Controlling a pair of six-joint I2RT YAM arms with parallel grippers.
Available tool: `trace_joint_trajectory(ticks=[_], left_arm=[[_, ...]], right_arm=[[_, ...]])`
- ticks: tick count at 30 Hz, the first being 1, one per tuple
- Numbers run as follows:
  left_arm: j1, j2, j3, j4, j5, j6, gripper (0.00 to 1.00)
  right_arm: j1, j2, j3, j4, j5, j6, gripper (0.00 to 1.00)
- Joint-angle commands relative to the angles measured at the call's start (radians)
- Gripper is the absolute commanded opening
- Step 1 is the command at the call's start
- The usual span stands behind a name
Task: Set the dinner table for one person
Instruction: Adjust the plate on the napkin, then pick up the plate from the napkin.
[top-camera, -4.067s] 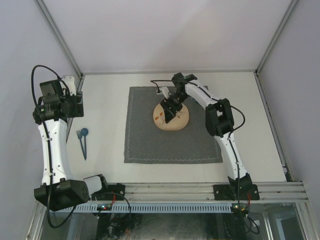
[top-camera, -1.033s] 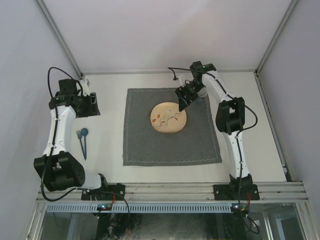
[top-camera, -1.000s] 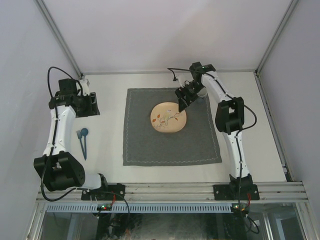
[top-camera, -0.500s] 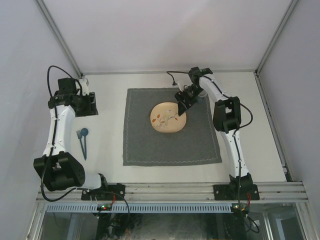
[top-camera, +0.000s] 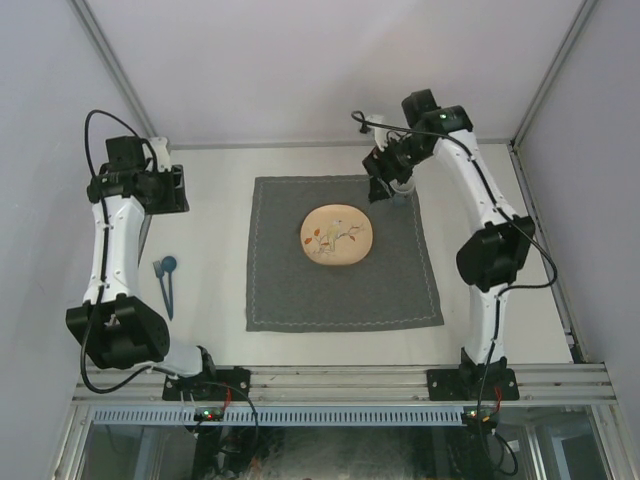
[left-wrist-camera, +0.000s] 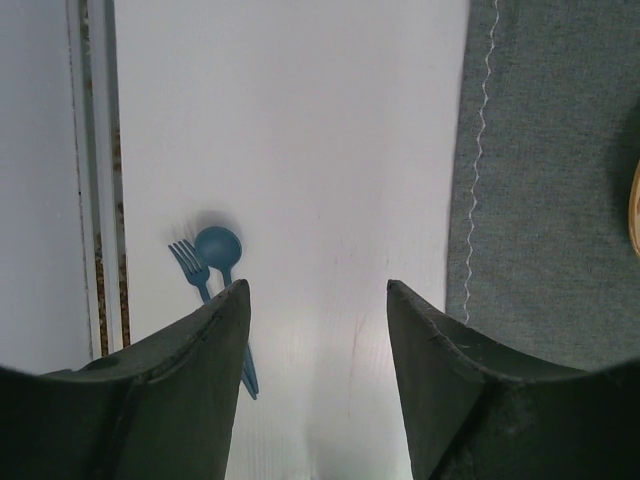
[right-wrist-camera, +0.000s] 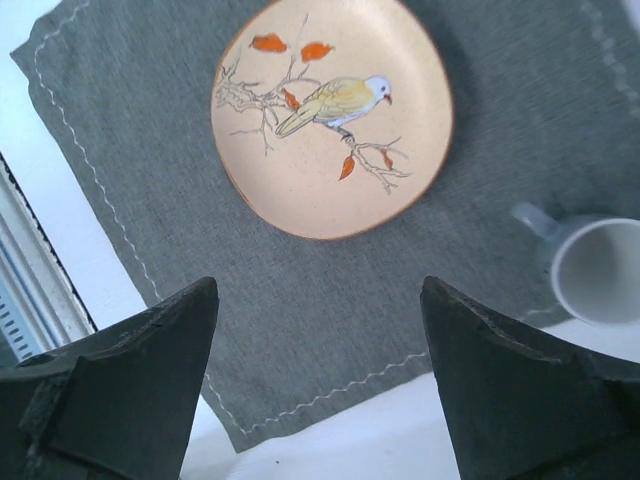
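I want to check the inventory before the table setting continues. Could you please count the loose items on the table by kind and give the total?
Round beige plate with a painted bird: 1
White mug with a handle: 1
Small blue fork: 1
Small blue spoon: 1
Square dark grey stitched cloth: 1
Total: 5

Mug (right-wrist-camera: 598, 270) (right side) off-frame

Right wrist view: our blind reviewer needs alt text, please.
A cream plate painted with a bird on a branch lies on a dark grey cloth, with a white mug at the cloth's edge, framed by the open right gripper.
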Motion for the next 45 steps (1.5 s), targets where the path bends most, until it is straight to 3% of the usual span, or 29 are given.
trace_joint_trajectory(ticks=[1, 5, 9, 16, 19, 21, 26, 30, 37, 45], left_arm=[[0.001, -0.028, 0.067, -0.010, -0.014, 0.006, 0.61], [0.000, -0.094, 0.065, -0.028, -0.057, 0.021, 0.61], [0.001, -0.146, 0.096, -0.042, -0.100, 0.032, 0.62], [0.002, -0.174, 0.105, -0.032, -0.120, 0.033, 0.62], [0.002, -0.222, 0.025, 0.025, -0.102, 0.032, 0.63], [0.002, -0.262, -0.058, 0.075, -0.083, 0.007, 0.63], [0.002, -0.360, -0.311, 0.204, -0.003, -0.066, 0.63], [0.004, -0.425, -0.478, 0.266, 0.006, -0.095, 0.63], [0.020, -0.500, -0.590, 0.319, -0.019, -0.095, 0.63], [0.035, -0.511, -0.623, 0.345, -0.028, -0.097, 0.63]], right_arm=[[0.015, -0.043, 0.003, 0.031, 0.065, -0.008, 0.82], [0.089, -0.016, 0.055, 0.023, 0.213, -0.068, 0.83], [0.112, -0.062, 0.056, -0.005, 0.227, -0.079, 0.83], [0.071, -0.303, -0.012, 0.103, 0.297, 0.087, 0.87], [0.078, -0.421, -0.090, 0.123, 0.370, 0.109, 0.90], [0.064, -0.515, -0.185, 0.144, 0.383, 0.123, 0.99], [-0.047, -0.725, -0.506, 0.229, 0.282, 0.166, 1.00], [-0.219, -0.756, -0.686, 0.255, 0.036, 0.236, 1.00], [-0.395, -0.595, -0.868, 0.309, -0.317, 0.285, 1.00], [-0.400, -0.327, -0.881, 0.455, -0.495, 0.435, 0.97]])
